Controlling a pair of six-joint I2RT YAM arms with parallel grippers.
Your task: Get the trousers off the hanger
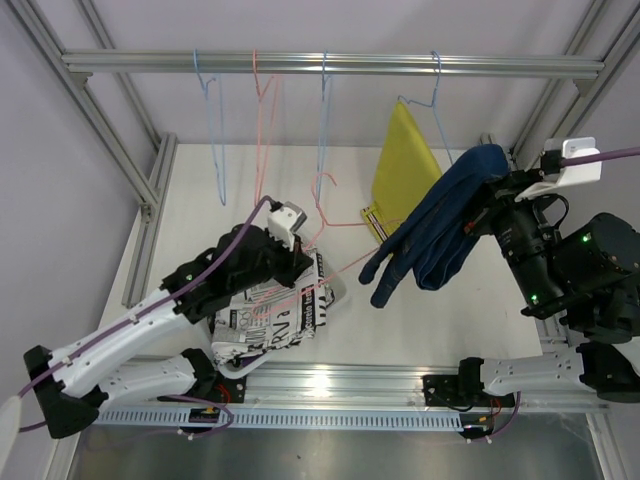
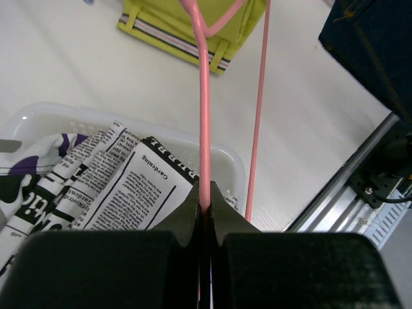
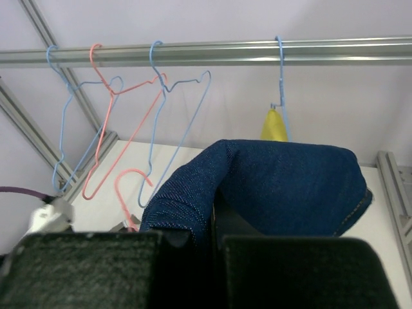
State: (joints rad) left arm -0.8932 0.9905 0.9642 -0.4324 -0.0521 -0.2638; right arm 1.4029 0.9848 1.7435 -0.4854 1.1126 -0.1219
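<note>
Newspaper-style print covers the white trousers. In the left wrist view a small headline reading "Gardening" sits just at 8 o'clock of centre. Larger capitals at its 1 o'clock possibly read "RUN BL". The column text underneath is too fine to read.

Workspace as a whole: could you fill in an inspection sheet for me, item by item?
Surface: white table.
Job's things: navy trousers off any hanger; yellow trousers hanging on blue hanger; print trousers in basket.
Clutter: nothing seen.
Grippers: left gripper shut on pink hanger; right gripper shut on navy trousers.
Cables: purple cable along left arm.
Surroundings: metal rail holding three bare hangers.
</note>
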